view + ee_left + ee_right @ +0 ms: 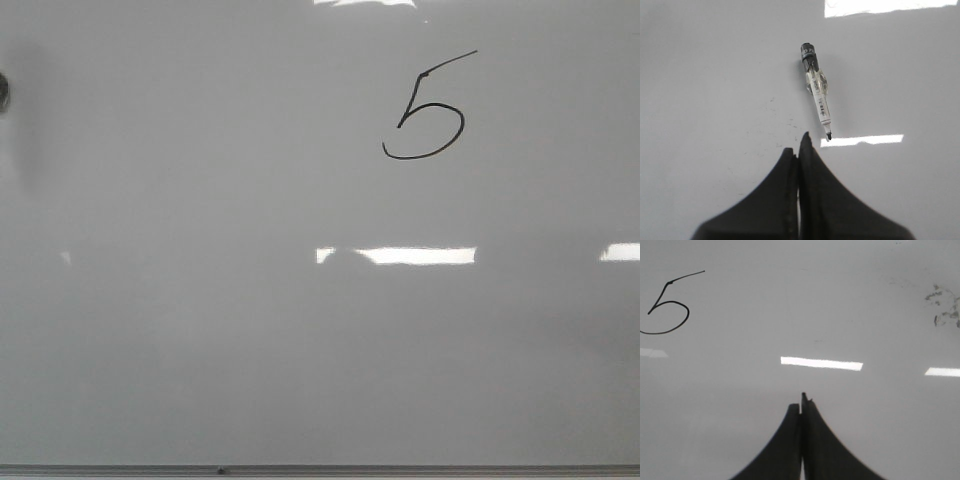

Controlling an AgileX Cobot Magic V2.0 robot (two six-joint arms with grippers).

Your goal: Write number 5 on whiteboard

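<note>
A thin black number 5 [428,110] is drawn on the whiteboard [250,330], in its far part, right of centre; it also shows in the right wrist view [667,305]. A marker [816,90] with a black cap end, a clear barrel and a bare tip lies on the board in the left wrist view, just beyond my left gripper [799,145] and apart from it. The left gripper is shut and empty. My right gripper [801,402] is shut and empty, over bare board to the right of the 5. Neither gripper shows in the front view.
The board's thin grey frame edge [320,469] runs along the near side. A dark round object [3,92] sits at the left edge. Smudged ink marks [944,305] lie on the board in the right wrist view. Bright light reflections [415,255] cross the board.
</note>
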